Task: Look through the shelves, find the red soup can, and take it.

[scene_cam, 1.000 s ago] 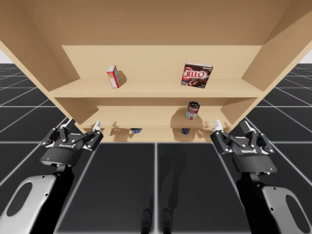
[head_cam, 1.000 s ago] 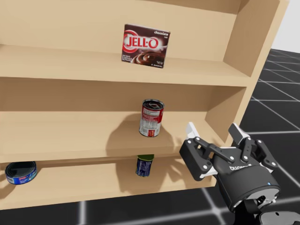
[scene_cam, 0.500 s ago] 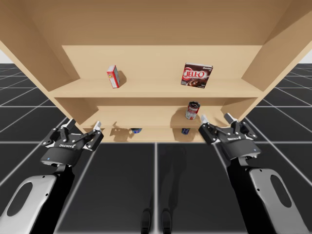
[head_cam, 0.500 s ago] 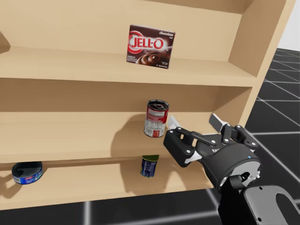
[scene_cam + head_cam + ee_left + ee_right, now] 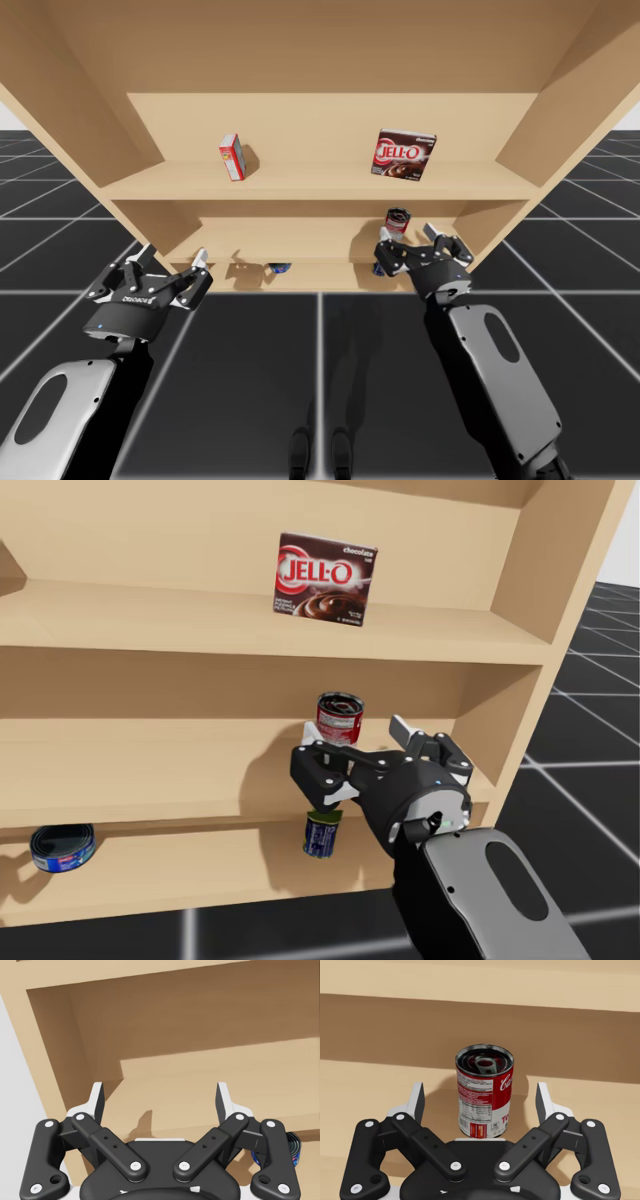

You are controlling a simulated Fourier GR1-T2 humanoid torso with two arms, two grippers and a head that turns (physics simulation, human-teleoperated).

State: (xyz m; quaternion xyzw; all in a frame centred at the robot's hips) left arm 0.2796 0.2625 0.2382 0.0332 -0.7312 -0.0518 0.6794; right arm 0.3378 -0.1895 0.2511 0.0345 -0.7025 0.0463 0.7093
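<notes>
High view: my right pincer (image 5: 408,240), spread wide, sits at the right end of the middle shelf (image 5: 280,240), in front of the upright red soup can (image 5: 397,218). My left pincer (image 5: 170,255), also spread, hangs off the shelf's left end.

Head view: closing off-centre would likely tip the can toward the front edge.

Left wrist view: bare wood ahead.

Right wrist view: can seen between the fingers, untouched.

Plain wooden shelves, dark gridded floor (image 5: 250,340).

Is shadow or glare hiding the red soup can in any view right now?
Right wrist view: red soup can evenly lit, no glare, soft shadow on the shelf beside it. Head view: right gripper covers its lower part; a dark shadow lies left of it. High view: shadow left of it too.
</notes>
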